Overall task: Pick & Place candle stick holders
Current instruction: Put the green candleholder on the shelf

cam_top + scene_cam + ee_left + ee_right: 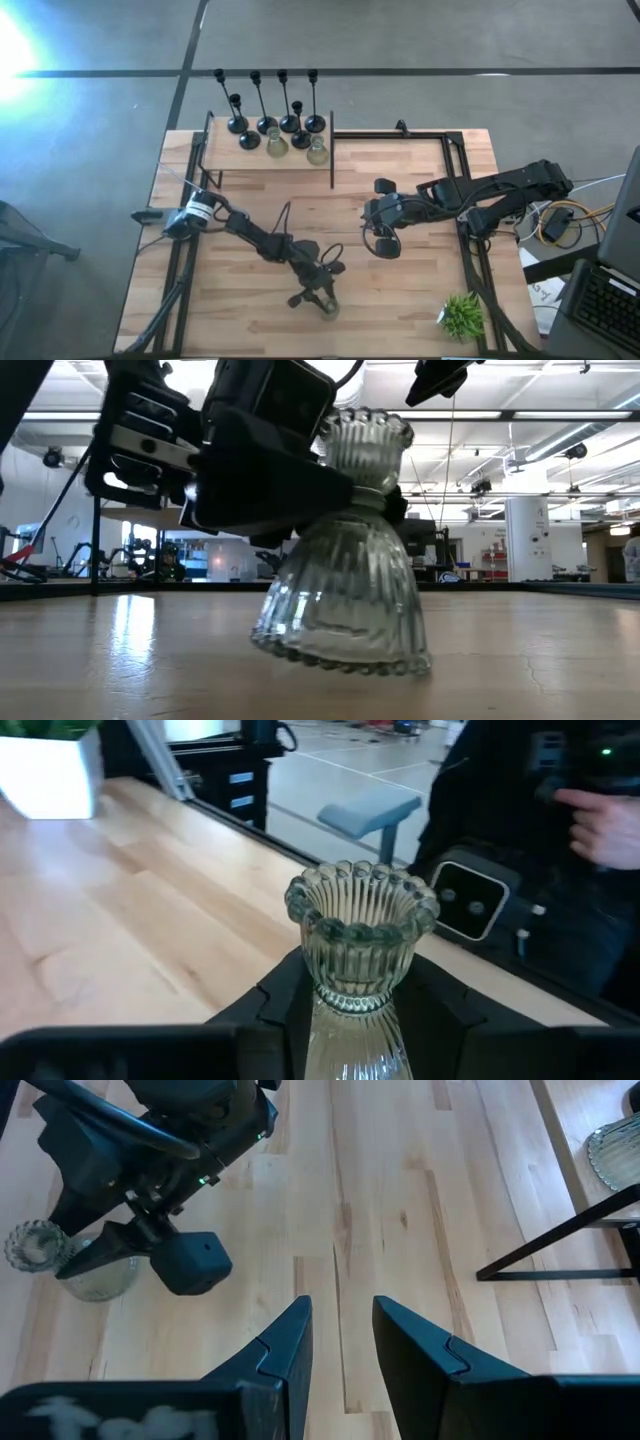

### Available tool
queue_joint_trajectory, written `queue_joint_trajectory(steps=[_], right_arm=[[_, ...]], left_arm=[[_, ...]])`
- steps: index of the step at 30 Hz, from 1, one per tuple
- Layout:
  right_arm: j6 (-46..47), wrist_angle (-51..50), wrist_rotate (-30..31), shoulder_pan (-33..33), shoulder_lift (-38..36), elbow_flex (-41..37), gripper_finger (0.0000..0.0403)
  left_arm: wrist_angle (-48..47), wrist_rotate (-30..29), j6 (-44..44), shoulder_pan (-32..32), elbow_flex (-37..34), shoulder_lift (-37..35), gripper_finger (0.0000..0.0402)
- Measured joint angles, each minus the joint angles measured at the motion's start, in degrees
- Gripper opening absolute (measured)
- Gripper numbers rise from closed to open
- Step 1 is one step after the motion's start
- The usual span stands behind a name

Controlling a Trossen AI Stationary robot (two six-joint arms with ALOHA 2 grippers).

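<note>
Jaws of the left gripper (370, 495) closed on the narrow waist of a clear ribbed glass candle stick holder (345, 600), one finger on each side just beneath the scalloped cup. Holder gripped, not free: tilted in the low view, one edge of the flared base touching the tabletop (520, 660), the opposite edge a little raised. Found well apart from the raised shelf (270, 160), out toward the front edge of the tabletop. Remaining candle stick holders (275, 125), black stemmed ones and two glass ones, gathered on that shelf.

Probably a set-down or a lift at this spot; impossible to say which from these views. Either way, worth levelling the wrist first so that the base sits or leaves flat, not hinged on its rim. For a set-down: lower slowly until the whole beaded edge meets the wood, then part the jaws evenly and back straight off, clear of the cup's lip. For a lift: rise straight up, no sideways drag, since ribbed glass may slip or twist in a hard grip. Grip best kept at the waist, where cup and skirt stop the glass from sliding either way.

Right gripper (340, 1315) waiting in front of the shelf's right end, jaws parted and holding nothing.
</note>
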Motion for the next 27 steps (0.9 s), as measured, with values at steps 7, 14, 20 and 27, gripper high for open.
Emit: queue_joint_trajectory(steps=[7, 14, 20, 27], right_arm=[[0.01, 0.0, 0.0, 0.02, 0.0, -0.07, 0.01], [1.02, -0.52, -0.04, 0.02, -0.02, -1.09, 0.01], [1.17, -0.47, -0.06, 0.04, -0.23, -2.22, 0.01], [2.19, -0.46, -0.04, 0.04, -0.61, -2.27, 0.01]], left_arm=[[0.49, -4.92, -1.97, 0.51, -0.2, -0.02, 0.0118], [-0.26, -10.73, -3.11, 0.51, -1.49, -1.93, 0.0118], [-0.51, -20.18, -3.24, 0.49, -7.93, -9.34, 0.0118], [-0.98, -44.27, -6.2, 0.47, -20.88, -25.33, 0.0118]])
